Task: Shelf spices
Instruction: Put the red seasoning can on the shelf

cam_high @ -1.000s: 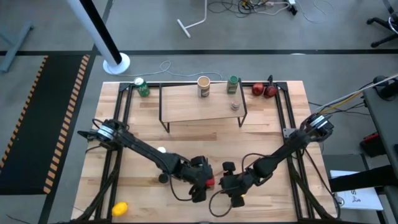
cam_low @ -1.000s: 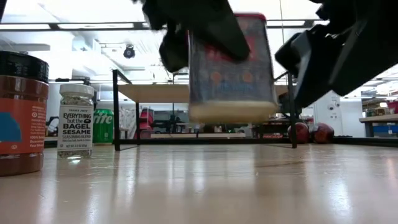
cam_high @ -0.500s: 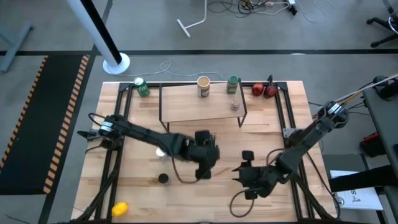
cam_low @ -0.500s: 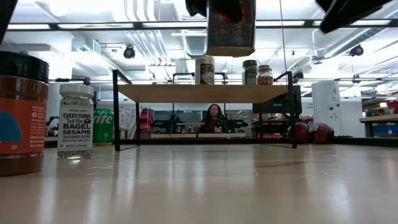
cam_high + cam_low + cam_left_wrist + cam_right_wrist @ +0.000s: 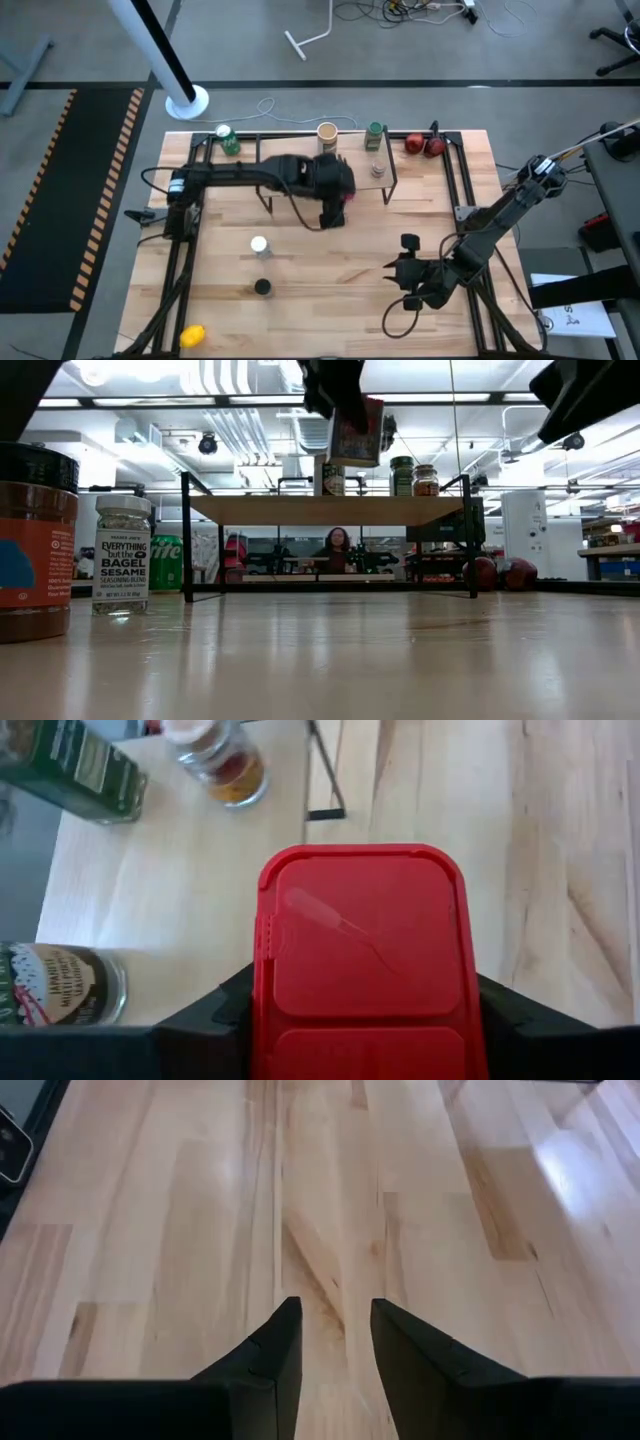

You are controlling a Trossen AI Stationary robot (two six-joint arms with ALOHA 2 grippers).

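Note:
My left gripper [image 5: 333, 190] is shut on the red square tin [image 5: 360, 935] and holds it above the right part of the shelf [image 5: 300, 165]. On the shelf top stand the tan round-lidded tub [image 5: 327, 136], the green-capped jar [image 5: 374, 134] and the small clear jar [image 5: 377, 168]. The white-capped jar [image 5: 259, 244] and the dark-capped brown jar [image 5: 262, 287] stand on the table in front of the shelf. My right gripper [image 5: 330, 1330] hangs open over bare table at the near right, with nothing between its fingers. My left gripper pinches the red tin between its two fingers [image 5: 215, 1010], one on each of two opposite sides [image 5: 262, 1010] just below the lid. The fingers come from above, pointing down. The tin hangs slightly tilted, lid up, clear above the shelf top [image 5: 325, 510].
A green can [image 5: 228, 140] stands beside the shelf's left end and two red fruits [image 5: 425, 145] lie at the far right corner. A yellow object [image 5: 192, 335] lies at the near left. Black rails [image 5: 465, 200] run along both table sides.
My left gripper has carried the red tin up from the middle of the table toward the far edge, until it is over the shelf's right part. My right gripper has drawn back from the tin toward the table's right edge.

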